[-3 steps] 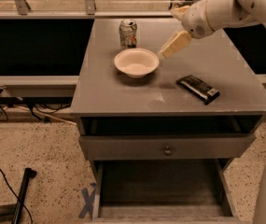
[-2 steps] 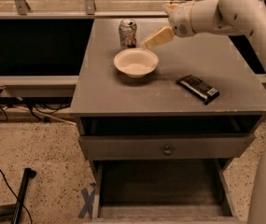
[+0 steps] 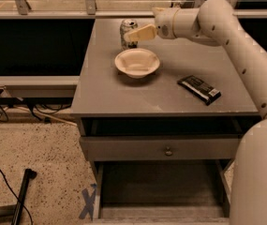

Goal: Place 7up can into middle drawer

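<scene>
The 7up can (image 3: 127, 31) stands upright at the back of the grey cabinet top (image 3: 123, 100), just behind the cream bowl. My gripper (image 3: 132, 35) reaches in from the right on the white arm (image 3: 217, 18). Its tip is right beside the can's right side, at can height, and partly covers it. I cannot tell whether it touches the can. The middle drawer (image 3: 98, 186) is pulled out at the bottom of the cabinet, with grey side walls and a dark floor, and nothing shows inside it.
A cream bowl (image 3: 137, 62) sits in front of the can. A black snack packet (image 3: 199, 89) lies to the right. A shut drawer front with a round knob (image 3: 168, 150) is above the open drawer. A black bar (image 3: 23, 196) and blue tape (image 3: 87, 203) lie on the floor.
My gripper has swung left across the cabinet top, from right of the bowl to the can's side. The can, bowl and packet have not moved.
</scene>
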### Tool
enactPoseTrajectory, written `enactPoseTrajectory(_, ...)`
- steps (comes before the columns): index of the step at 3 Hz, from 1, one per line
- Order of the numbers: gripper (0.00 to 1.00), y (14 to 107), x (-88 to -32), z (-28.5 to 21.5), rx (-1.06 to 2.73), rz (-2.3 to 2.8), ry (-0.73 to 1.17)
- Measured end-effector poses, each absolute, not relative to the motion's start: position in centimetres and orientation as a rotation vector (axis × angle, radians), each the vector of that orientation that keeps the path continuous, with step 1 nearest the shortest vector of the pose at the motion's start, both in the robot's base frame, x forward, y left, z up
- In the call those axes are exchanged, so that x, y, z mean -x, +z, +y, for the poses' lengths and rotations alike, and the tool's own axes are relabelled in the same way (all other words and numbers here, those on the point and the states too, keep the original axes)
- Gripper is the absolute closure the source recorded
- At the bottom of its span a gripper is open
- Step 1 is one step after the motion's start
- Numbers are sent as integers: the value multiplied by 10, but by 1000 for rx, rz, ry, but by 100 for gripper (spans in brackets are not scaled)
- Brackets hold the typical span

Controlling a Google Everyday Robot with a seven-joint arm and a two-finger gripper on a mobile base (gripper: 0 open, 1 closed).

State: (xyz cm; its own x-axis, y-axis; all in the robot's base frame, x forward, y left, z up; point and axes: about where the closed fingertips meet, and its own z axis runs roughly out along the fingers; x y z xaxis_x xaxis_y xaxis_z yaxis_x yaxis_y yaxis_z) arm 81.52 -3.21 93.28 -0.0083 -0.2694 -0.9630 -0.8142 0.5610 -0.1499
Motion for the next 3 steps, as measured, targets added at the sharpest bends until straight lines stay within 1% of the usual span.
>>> enactPoseTrajectory(1,0,928,-827,-8,870,1546,662)
enactPoseTrajectory(2,18,923,-832,14,866,1550,727)
enactPoseTrajectory(3,50,912,-834,23,855,1580,761)
